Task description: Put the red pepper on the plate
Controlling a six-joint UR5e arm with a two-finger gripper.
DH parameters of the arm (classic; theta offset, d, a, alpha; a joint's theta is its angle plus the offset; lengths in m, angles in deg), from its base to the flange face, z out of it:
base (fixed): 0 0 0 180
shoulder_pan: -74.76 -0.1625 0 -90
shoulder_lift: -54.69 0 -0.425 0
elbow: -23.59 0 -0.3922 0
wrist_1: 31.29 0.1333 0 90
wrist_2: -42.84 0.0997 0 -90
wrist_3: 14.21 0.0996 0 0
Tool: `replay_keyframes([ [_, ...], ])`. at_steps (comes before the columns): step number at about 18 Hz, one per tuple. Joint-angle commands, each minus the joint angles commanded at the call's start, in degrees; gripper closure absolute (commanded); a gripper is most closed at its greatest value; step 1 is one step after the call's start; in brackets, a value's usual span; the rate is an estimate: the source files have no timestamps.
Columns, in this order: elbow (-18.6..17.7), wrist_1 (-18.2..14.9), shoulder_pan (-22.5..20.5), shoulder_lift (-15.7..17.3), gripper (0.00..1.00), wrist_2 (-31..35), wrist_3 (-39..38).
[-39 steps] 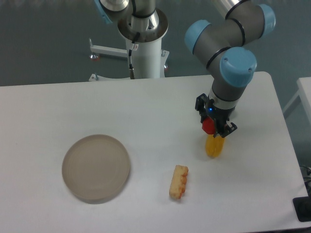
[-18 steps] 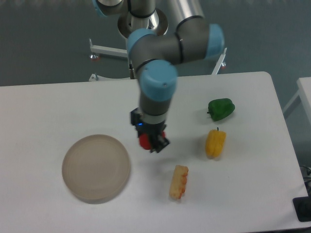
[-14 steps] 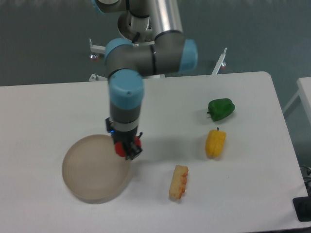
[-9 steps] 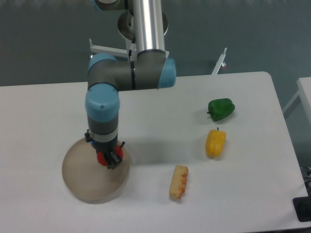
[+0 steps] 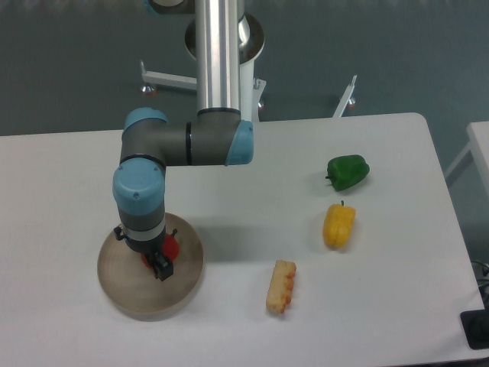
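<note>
one arm reaches down over the plate (image 5: 122, 290) at the left of the white counter (image 5: 76, 176), and its tool (image 5: 155, 258) is opening to let go of the red pepper (image 5: 171, 247), which sits low over the plate's inner area; whether it touches the surface i cannot tell. off to the right, well apart from the plate, lie a green pepper (image 5: 348, 171), a yellow pepper (image 5: 338, 225) just below it, and a pale yellowish piece with red edging (image 5: 280, 286) nearer the middle.
</note>
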Motion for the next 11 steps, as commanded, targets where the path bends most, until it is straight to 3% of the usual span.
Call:
replay_keyframes([
  [4,2.7,-0.1,-1.0,1.1,0.0,0.1,-0.2],
  [7,4.2,-0.6,-4.9,3.3,0.0,0.0,0.2],
  [11,4.4,-4.6,-10.4,6.8,0.0,-0.1,1.9],
])
